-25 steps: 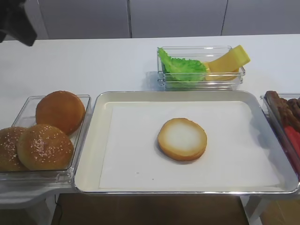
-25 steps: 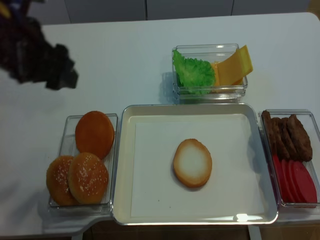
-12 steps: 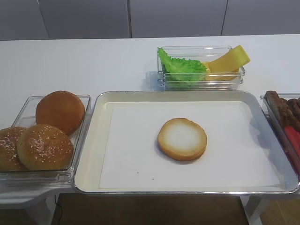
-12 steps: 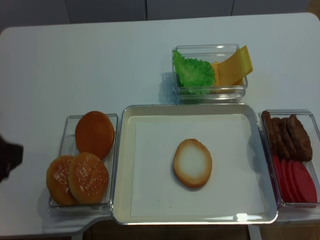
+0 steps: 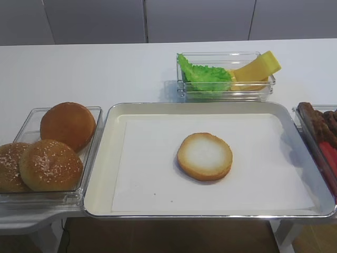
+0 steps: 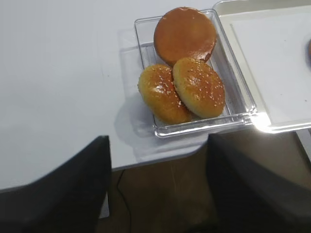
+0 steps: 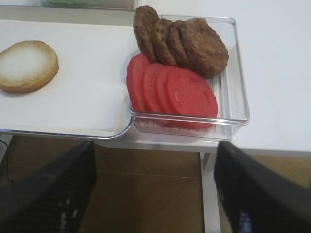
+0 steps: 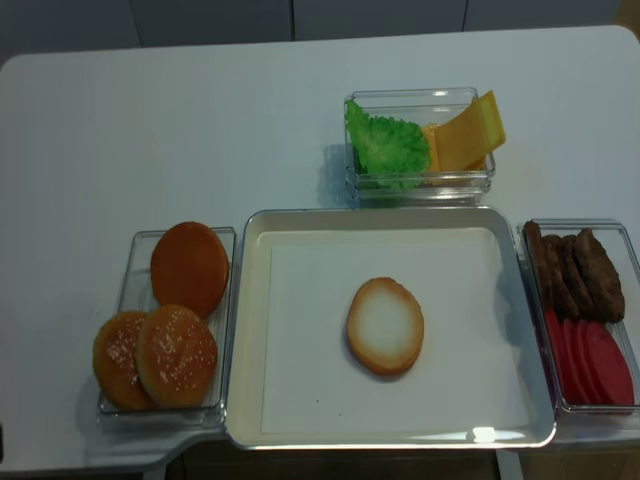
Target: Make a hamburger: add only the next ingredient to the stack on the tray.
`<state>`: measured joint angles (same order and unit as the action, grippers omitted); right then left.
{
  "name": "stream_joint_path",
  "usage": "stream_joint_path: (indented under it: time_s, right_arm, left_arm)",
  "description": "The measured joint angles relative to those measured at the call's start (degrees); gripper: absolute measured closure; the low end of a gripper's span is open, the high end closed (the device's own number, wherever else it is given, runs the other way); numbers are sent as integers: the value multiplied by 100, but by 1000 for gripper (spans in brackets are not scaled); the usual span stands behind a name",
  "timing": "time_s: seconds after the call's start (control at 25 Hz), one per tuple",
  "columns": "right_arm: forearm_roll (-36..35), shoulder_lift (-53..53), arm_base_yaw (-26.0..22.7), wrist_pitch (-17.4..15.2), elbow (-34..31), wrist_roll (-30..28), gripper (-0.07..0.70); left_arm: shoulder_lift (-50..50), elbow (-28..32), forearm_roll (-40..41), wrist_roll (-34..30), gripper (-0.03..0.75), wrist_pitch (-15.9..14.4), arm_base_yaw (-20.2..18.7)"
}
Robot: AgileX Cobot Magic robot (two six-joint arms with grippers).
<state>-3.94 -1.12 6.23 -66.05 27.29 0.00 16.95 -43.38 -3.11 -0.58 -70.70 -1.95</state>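
A flat bun half [image 5: 204, 156] [image 8: 385, 326] lies alone near the middle of the silver tray [image 5: 103, 158] [image 8: 243, 330], on its white paper liner, pale cut face up. It also shows at the left of the right wrist view, bun half [image 7: 26, 65]. My left gripper [image 6: 158, 155] hangs open and empty off the table's near edge, in front of the bun tub. My right gripper [image 7: 155, 155] is open and empty too, past the table edge in front of the tomato tub. Neither gripper shows in the high views.
Left of the tray, a clear tub [image 5: 31, 118] holds one smooth bun [image 5: 67, 125] and two sesame buns [image 5: 50, 164]. Behind the tray is a tub with lettuce [image 5: 204, 76] and cheese [image 5: 258, 67]. A tub at the right holds patties [image 7: 182, 41] and tomato slices [image 7: 172, 92].
The dark left arm, at the upper left of both high views a second ago, pulled back toward the near left edge and left those views. The bun half has not moved.
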Motion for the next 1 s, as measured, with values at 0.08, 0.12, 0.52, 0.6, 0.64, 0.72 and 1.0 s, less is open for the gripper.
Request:
stream_joint_path:
  time_s: [0.08, 0.12, 0.52, 0.6, 0.64, 0.72, 1.0]
  right_arm:
    - [0, 0, 0, 0, 0, 0, 59]
    - [0, 0, 0, 0, 0, 0, 59]
    - [0, 0, 0, 0, 0, 0, 59]
    - [0, 0, 0, 0, 0, 0, 59]
    - [0, 0, 0, 0, 0, 0, 59]
    - [0, 0, 0, 0, 0, 0, 59]
    - [0, 0, 0, 0, 0, 0, 59]
  left_arm:
    - [-372, 166, 0, 11, 267, -48, 0]
    - [-572, 257, 0, 11, 268, -63, 0]
    - [-1768, 832, 0, 58, 269, -114, 0]
    - [-1778, 864, 25, 133, 269, -114, 0]
    - [-1778, 878, 68, 146, 270, -101, 0]
    - [-1791, 945, 166, 219, 270, -84, 0]
    - [-1791, 1359, 311, 458, 272, 157, 0]
